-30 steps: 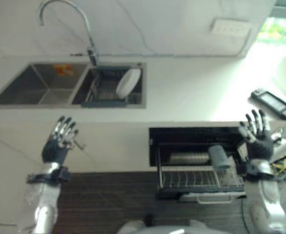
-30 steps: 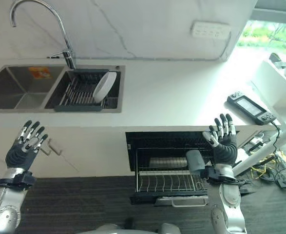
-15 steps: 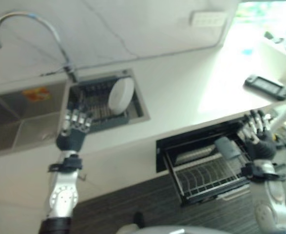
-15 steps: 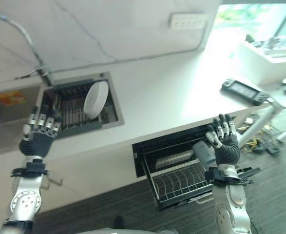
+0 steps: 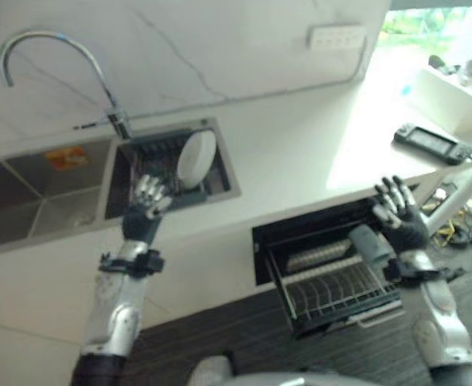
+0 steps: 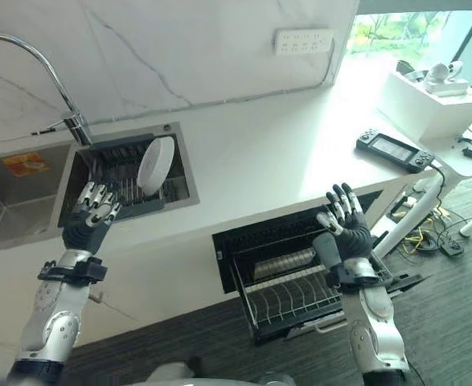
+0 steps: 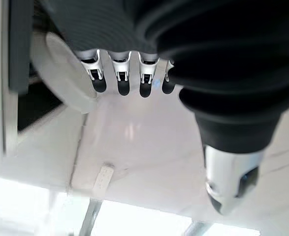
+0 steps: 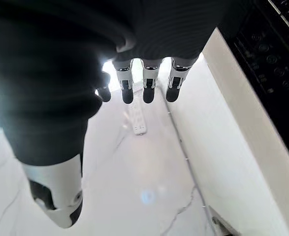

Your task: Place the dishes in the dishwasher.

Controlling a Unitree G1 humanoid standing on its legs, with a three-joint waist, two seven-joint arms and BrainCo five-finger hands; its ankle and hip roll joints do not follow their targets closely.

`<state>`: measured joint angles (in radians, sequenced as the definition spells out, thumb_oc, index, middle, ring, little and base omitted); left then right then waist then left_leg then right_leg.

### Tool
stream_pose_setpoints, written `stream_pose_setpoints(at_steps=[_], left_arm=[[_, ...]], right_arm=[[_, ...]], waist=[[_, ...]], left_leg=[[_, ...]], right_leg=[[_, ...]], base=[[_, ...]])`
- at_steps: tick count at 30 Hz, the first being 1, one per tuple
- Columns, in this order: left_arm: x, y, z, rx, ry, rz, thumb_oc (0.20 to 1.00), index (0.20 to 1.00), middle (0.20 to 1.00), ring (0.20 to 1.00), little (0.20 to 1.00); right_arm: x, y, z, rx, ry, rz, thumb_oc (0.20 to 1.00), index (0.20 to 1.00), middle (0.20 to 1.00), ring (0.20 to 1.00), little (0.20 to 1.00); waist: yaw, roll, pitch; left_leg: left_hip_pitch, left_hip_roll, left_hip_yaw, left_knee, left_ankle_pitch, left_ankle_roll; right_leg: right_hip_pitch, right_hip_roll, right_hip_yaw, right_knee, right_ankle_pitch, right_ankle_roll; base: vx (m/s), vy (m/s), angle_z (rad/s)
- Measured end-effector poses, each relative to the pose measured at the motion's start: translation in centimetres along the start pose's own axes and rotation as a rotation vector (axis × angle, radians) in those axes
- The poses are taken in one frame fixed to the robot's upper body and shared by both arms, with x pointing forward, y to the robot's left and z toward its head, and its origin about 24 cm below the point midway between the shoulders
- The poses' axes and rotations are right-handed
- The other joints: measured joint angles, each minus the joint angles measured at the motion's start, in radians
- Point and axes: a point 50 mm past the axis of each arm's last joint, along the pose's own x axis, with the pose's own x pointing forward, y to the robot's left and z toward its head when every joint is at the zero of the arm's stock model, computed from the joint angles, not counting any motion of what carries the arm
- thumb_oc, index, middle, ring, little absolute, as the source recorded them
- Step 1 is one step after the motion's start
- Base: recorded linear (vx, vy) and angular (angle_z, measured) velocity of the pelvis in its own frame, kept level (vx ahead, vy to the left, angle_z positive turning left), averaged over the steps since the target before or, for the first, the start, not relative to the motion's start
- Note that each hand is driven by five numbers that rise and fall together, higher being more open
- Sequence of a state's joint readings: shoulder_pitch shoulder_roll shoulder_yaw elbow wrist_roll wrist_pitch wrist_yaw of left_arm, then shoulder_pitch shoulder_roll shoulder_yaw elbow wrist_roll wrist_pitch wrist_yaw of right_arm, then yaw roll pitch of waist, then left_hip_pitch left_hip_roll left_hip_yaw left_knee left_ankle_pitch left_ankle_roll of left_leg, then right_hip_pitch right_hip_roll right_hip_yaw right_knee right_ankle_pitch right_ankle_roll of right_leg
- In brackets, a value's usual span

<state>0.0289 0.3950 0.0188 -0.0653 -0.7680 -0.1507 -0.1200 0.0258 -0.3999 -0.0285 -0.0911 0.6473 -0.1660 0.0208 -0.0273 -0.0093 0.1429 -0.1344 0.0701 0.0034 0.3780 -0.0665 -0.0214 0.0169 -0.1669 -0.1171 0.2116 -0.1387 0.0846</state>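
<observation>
Best to reach over the sink [image 6: 26, 211] front edge and take the plate [image 6: 155, 165] by its rim, lifting straight up out of the rack [image 6: 123, 181] before carrying it across the counter [image 6: 284, 153] to the dishwasher [image 6: 288, 285] tray. Left hand [image 6: 91, 221]: fingers straight and spread, empty, poised just short of the plate at the sink's right corner. Right hand [image 6: 344, 225]: likewise spread, empty, above the open tray beside a grey cup [image 6: 328, 249].

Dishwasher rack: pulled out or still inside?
Pulled out. The dishwasher rack juts past the counter front over the dark floor, its wire tines exposed, with a grey cup at its right end beside the open right hand.
</observation>
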Motion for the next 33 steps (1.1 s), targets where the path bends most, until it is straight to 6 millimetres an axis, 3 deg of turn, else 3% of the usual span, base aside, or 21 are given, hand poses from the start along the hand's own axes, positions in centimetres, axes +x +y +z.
stream_pose_setpoints(at_steps=[3,4,5,6,7,8,9,10,11,12,14,16,19,22,23,24,25,26,30,32,33], left_arm=[[1.8,-0.6,0.5,-0.004,-0.043,-0.018,1.000,1.000,1.000,1.000,1.000],[2.0,-0.8,0.7,-0.004,-0.053,-0.029,1.000,1.000,1.000,1.000,1.000],[2.6,-1.2,1.0,-0.006,-0.066,-0.050,1.000,1.000,1.000,1.000,1.000],[3.0,-1.4,1.2,-0.007,-0.076,-0.055,1.000,1.000,1.000,1.000,1.000],[3.4,-1.6,0.2,-0.008,-0.032,-0.066,1.000,1.000,1.000,1.000,1.000],[2.8,-0.4,0.2,0.024,-0.010,-0.035,1.000,1.000,1.000,1.000,1.000],[2.0,0.9,0.8,0.057,-0.011,0.004,1.000,1.000,1.000,1.000,1.000],[1.2,1.8,1.3,0.073,-0.019,0.038,1.000,1.000,1.000,1.000,1.000],[-1.4,3.8,2.6,0.142,-0.040,0.122,1.000,1.000,1.000,1.000,1.000],[-2.0,4.1,3.2,0.175,-0.060,0.140,1.000,1.000,1.000,1.000,1.000],[-1.9,3.7,4.0,0.200,-0.088,0.128,1.000,1.000,1.000,1.000,1.000],[-1.1,2.8,4.4,0.223,-0.114,0.091,1.000,1.000,1.000,1.000,1.000],[-0.8,2.3,4.7,0.259,-0.126,0.068,1.000,1.000,1.000,1.000,1.000],[-0.8,2.4,4.9,0.271,-0.125,0.070,1.000,1.000,1.000,1.000,1.000],[-0.9,2.5,4.8,0.270,-0.122,0.073,1.000,1.000,1.000,1.000,1.000],[-0.9,2.4,4.8,0.270,-0.122,0.071,1.000,1.000,1.000,1.000,1.000],[-0.9,2.4,4.7,0.267,-0.122,0.070,1.000,1.000,1.000,1.000,1.000],[-0.9,2.2,4.6,0.264,-0.124,0.067,1.000,1.000,1.000,1.000,1.000],[-0.9,2.0,4.4,0.285,-0.117,0.063,1.000,1.000,1.000,1.000,1.000],[-1.1,2.3,4.5,0.310,-0.115,0.071,1.000,1.000,1.000,1.000,1.000],[-1.1,2.1,4.2,0.327,-0.108,0.064,1.000,1.000,1.000,1.000,1.000]], right_arm=[[-0.3,-1.4,0.4,-0.040,0.031,-0.049,1.000,1.000,1.000,1.000,1.000],[-0.1,-1.8,0.9,-0.038,0.017,-0.065,1.000,1.000,1.000,1.000,1.000],[0.0,-2.1,1.4,-0.013,-0.004,-0.079,1.000,1.000,1.000,1.000,1.000],[-0.2,-1.8,0.9,0.025,0.007,-0.083,1.000,1.000,1.000,1.000,1.000],[-0.6,-1.3,0.1,0.064,0.058,-0.062,1.000,1.000,1.000,1.000,1.000],[-0.8,0.2,-1.1,0.129,0.118,0.004,1.000,1.000,1.000,1.000,1.000],[-1.2,0.5,-1.6,0.158,0.134,0.013,1.000,1.000,1.000,1.000,1.000],[-1.2,0.6,-1.6,0.157,0.132,0.018,1.000,1.000,1.000,1.000,1.000],[-1.3,0.2,-1.0,0.138,0.108,0.027,1.000,1.000,1.000,1.000,1.000],[-1.4,0.1,-0.5,0.123,0.092,0.031,1.000,1.000,1.000,1.000,1.000],[-1.1,0.7,0.1,0.126,0.064,0.064,1.000,1.000,1.000,1.000,1.000],[-1.1,0.8,-0.2,0.136,0.065,0.071,1.000,1.000,1.000,1.000,1.000],[-0.9,0.4,0.0,0.116,0.059,0.072,1.000,1.000,1.000,1.000,1.000],[-0.7,0.3,0.3,0.099,0.055,0.070,1.000,1.000,1.000,1.000,1.000],[-0.7,0.4,0.2,0.105,0.060,0.065,1.000,1.000,1.000,1.000,1.000],[-1.0,0.5,-0.2,0.122,0.069,0.056,1.000,1.000,1.000,1.000,1.000],[-1.1,0.5,-0.2,0.115,0.074,0.060,1.000,1.000,1.000,1.000,1.000],[-1.0,0.0,-0.1,0.093,0.082,0.057,1.000,1.000,1.000,1.000,1.000],[-0.9,0.3,-0.5,0.097,0.095,0.066,1.000,1.000,1.000,1.000,1.000],[-0.7,0.4,-1.2,0.112,0.122,0.067,1.000,1.000,1.000,1.000,1.000],[-0.7,0.4,-1.2,0.114,0.119,0.066,1.000,1.000,1.000,1.000,1.000]], waist=[[-0.032,0.014,0.019],[-0.041,0.024,0.029],[-0.055,0.013,0.049],[-0.061,-0.018,0.069],[-0.069,0.011,0.073],[-0.045,0.038,0.072],[-0.037,0.045,0.071],[-0.034,0.042,0.070],[0.001,0.033,0.066],[0.019,0.025,0.060],[0.057,0.001,0.045],[0.065,-0.019,0.029],[0.061,-0.008,-0.007],[0.061,0.020,-0.035],[0.060,0.015,-0.045],[0.065,-0.011,-0.049],[0.062,-0.003,-0.056],[0.051,0.026,-0.068],[0.037,0.018,-0.065],[0.063,-0.032,-0.020],[0.062,-0.031,-0.007]], left_leg=[[0.088,0.111,-0.154,-0.104,-0.065,-0.073],[0.140,0.150,-0.138,-0.223,-0.063,-0.077],[0.151,0.131,-0.031,-0.248,-0.024,-0.155],[0.123,0.052,0.032,-0.170,-0.030,-0.139],[0.045,-0.006,0.033,-0.057,-0.089,-0.071],[0.026,-0.062,0.033,-0.073,-0.088,0.008],[0.023,-0.058,0.050,-0.117,-0.050,0.065],[0.032,-0.052,0.075,-0.156,-0.017,0.087],[0.069,-0.039,0.137,-0.246,0.040,0.090],[0.079,-0.052,0.150,-0.286,0.057,0.080],[0.084,-0.076,0.204,-0.342,0.088,0.057],[0.073,-0.108,0.187,-0.342,0.094,0.050],[0.067,-0.107,0.169,-0.379,0.104,0.032],[0.064,-0.108,0.156,-0.381,0.106,0.030],[0.070,-0.114,0.161,-0.393,0.087,0.000],[0.033,-0.109,0.158,-0.258,0.052,0.036],[0.043,-0.071,0.136,-0.222,0.046,0.028],[0.094,-0.034,0.093,-0.297,0.069,0.017],[0.125,-0.037,0.097,-0.345,0.102,0.013],[-0.033,-0.046,0.118,0.000,0.112,-0.042],[-0.084,-0.038,0.116,0.065,0.099,-0.058]], right_leg=[[-0.048,-0.047,0.084,0.041,0.031,0.075],[-0.064,-0.083,0.122,0.035,0.042,0.099],[-0.058,-0.165,0.145,0.002,0.077,0.153],[-0.055,-0.248,0.165,-0.028,0.151,0.119],[-0.063,-0.288,0.160,-0.093,0.324,-0.014],[-0.155,-0.278,0.161,-0.108,0.534,-0.050],[-0.206,-0.190,0.136,0.044,0.383,0.021],[-0.243,-0.138,0.098,0.174,0.258,0.031],[-0.271,-0.013,-0.076,0.446,0.056,0.012],[-0.230,0.037,-0.148,0.459,0.002,-0.007],[-0.119,0.056,-0.214,0.251,-0.075,-0.063],[-0.005,0.071,-0.112,0.034,-0.081,-0.050],[0.036,0.106,-0.086,-0.088,-0.007,-0.047],[0.043,0.126,-0.059,-0.105,0.009,-0.055],[0.034,0.109,-0.060,-0.122,0.016,-0.071],[0.031,0.080,-0.067,-0.127,0.032,-0.081],[0.038,0.092,-0.066,-0.119,0.029,-0.070],[0.036,0.116,-0.072,-0.099,0.025,-0.055],[0.031,0.116,-0.060,-0.101,0.015,-0.052],[0.022,0.077,-0.037,-0.049,-0.019,-0.073],[0.039,0.082,-0.048,-0.069,-0.001,-0.077]], base=[[-0.04,0.856,-0.52],[-0.11,0.961,-0.62],[-0.09,0.853,-0.43],[-0.10,0.684,-0.17],[-0.11,0.512,-0.66],[-0.15,0.427,-0.58],[-0.13,0.286,-0.73],[-0.08,0.137,-0.66],[-0.01,0.002,-0.78],[0.07,-0.093,-0.74],[0.09,-0.120,-0.43],[0.06,-0.111,-0.05],[0.08,-0.148,0.17],[0.06,-0.153,0.16],[0.04,-0.124,0.12],[0.02,-0.128,0.04],[0.00,-0.116,0.06],[0.00,-0.103,0.14],[0.02,-0.090,-0.02],[0.10,0.035,-0.18],[0.18,0.165,0.06]])
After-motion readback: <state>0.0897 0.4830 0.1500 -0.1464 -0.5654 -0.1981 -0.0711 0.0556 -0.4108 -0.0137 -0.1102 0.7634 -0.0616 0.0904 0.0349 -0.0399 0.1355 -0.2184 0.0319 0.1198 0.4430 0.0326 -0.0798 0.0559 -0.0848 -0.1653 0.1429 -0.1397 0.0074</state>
